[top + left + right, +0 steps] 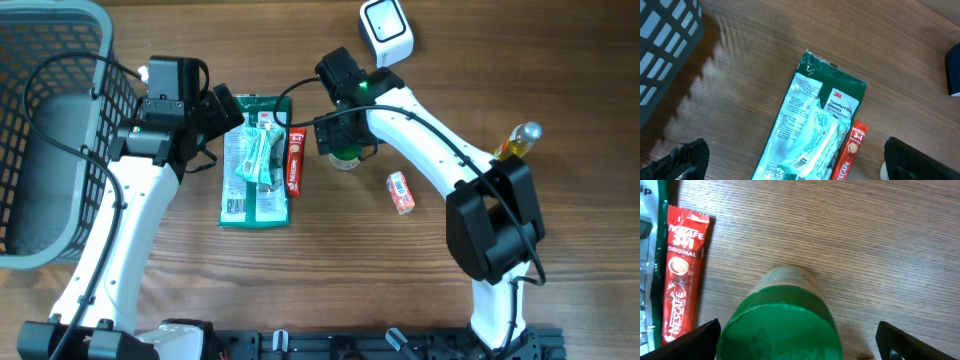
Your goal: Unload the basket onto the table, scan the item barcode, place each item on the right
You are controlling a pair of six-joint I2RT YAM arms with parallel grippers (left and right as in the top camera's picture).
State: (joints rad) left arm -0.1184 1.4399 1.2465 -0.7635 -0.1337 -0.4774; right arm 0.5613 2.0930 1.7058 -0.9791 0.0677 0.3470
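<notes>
Risk: right gripper [798,332], jaws wide and empty, hangs over green-lidded jar [780,305]; off-centre closing could tip it toward sachet [682,270] at 9 o'clock.

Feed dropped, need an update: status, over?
Both grippers open, empty. Left gripper above glove packet, right gripper above green-lidded jar. Coffee sachet lies between them; scanner at far edge.

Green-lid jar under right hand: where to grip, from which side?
Take the green lid across its diameter, from straight above: it is round and looks upright. The open right hand straddles it; the Nescafe sachet lies apart beside it.
</notes>
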